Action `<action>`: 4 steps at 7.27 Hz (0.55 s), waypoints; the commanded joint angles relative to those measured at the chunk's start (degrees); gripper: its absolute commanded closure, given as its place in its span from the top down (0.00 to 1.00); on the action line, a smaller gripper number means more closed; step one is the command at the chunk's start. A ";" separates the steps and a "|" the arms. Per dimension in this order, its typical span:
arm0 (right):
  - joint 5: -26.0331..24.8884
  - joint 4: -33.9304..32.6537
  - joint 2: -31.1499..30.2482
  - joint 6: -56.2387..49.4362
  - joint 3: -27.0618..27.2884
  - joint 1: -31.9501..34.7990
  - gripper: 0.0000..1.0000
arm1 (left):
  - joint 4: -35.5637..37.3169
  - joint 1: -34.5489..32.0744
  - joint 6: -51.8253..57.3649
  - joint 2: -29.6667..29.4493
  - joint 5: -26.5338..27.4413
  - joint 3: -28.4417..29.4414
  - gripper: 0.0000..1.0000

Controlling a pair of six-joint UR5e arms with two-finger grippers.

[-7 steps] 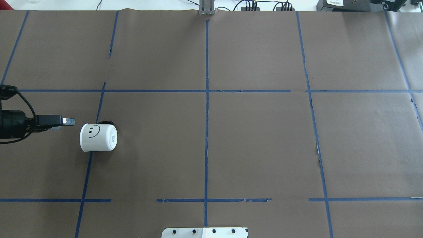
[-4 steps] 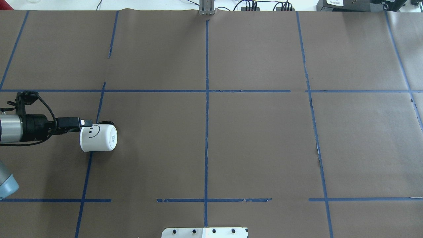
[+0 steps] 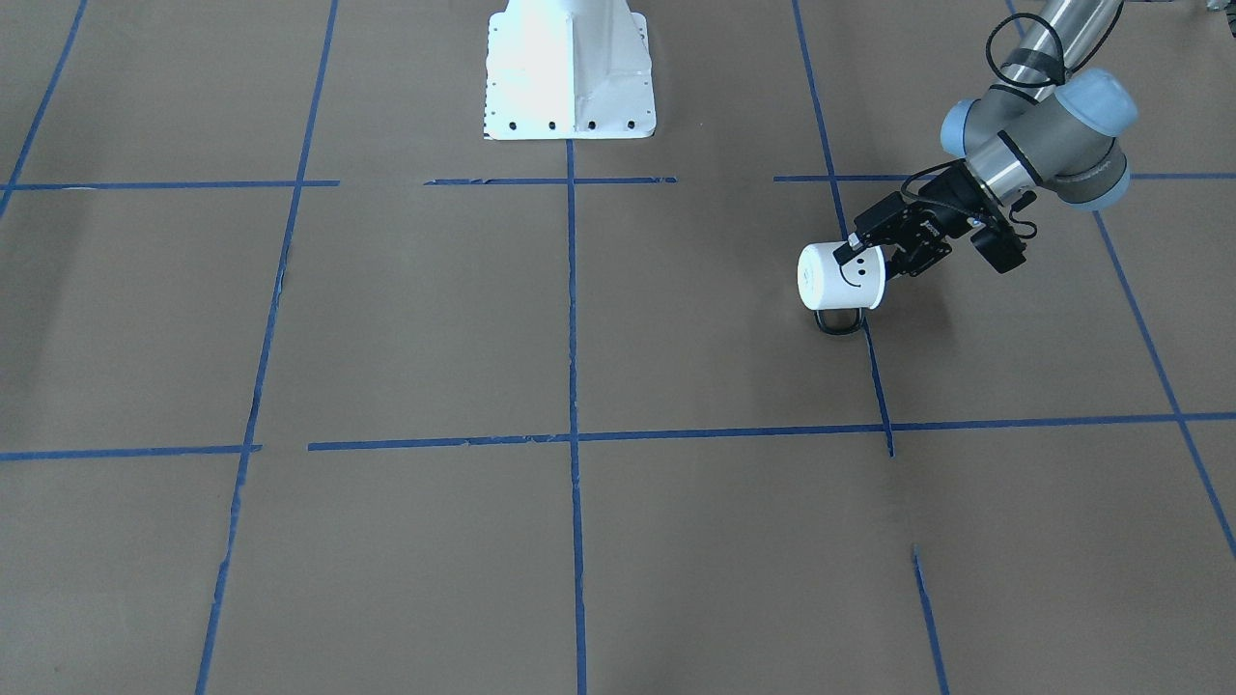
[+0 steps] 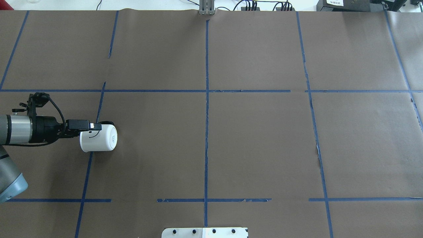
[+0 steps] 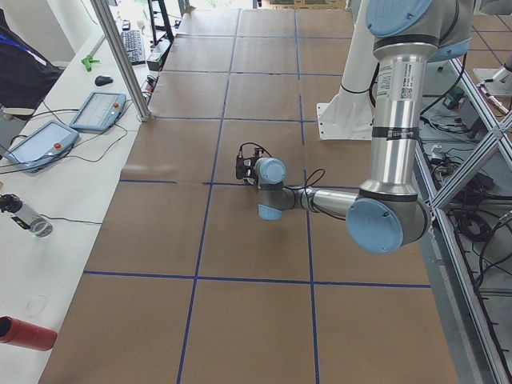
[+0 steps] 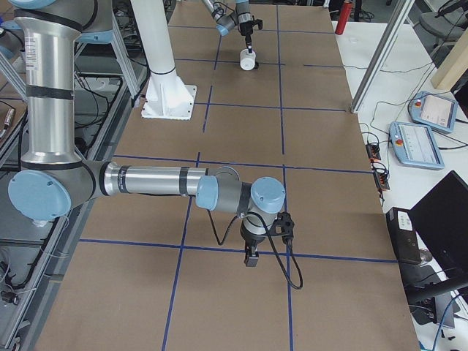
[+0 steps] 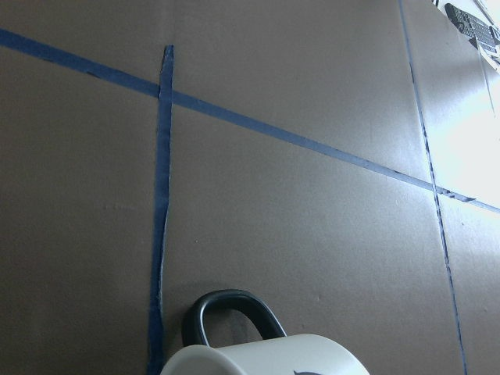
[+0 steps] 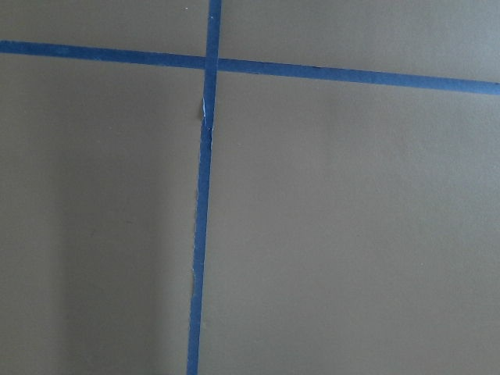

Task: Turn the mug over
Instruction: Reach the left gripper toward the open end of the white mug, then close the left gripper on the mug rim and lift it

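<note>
White mug [image 4: 99, 140] lying sideways at overhead 9 o'clock, long axis 9-to-3, mouth toward 9, handle [image 4: 106, 123] at 12. Left gripper [image 4: 93, 127] at the mouth, fingers [image 4: 96, 126] parted over upper wall, seemingly unclamped. Right gripper [image 6: 251, 257] well apart, fingers unreadable.

Setting: a robotics lab is shown.
Table [image 4: 257, 138]: covered in brown paper [image 4: 148, 148], gridded with blue tape [image 4: 207, 132], beneath the left gripper [image 4: 96, 127].
Teach pendants [image 5: 98, 110]: laid on a white bench [image 5: 48, 208] off to that gripper's side.
</note>
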 commanded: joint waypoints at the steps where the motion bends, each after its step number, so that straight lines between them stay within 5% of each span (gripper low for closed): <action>1: 0.00 0.00 0.00 0.00 0.00 0.00 1.00 | -0.06 0.06 -2.31 -2.51 -2.33 0.32 0.53; 2: 0.00 0.00 0.00 0.00 0.00 0.00 1.00 | -0.15 -0.11 -5.37 -4.61 -2.34 0.40 0.37; 3: 0.00 0.00 0.00 0.00 0.00 0.00 1.00 | -0.15 -0.55 -9.15 -7.15 -2.43 0.41 0.00; 4: 0.00 0.00 0.00 0.00 0.00 0.00 1.00 | -0.06 -0.90 -13.27 -10.57 -2.43 0.41 0.00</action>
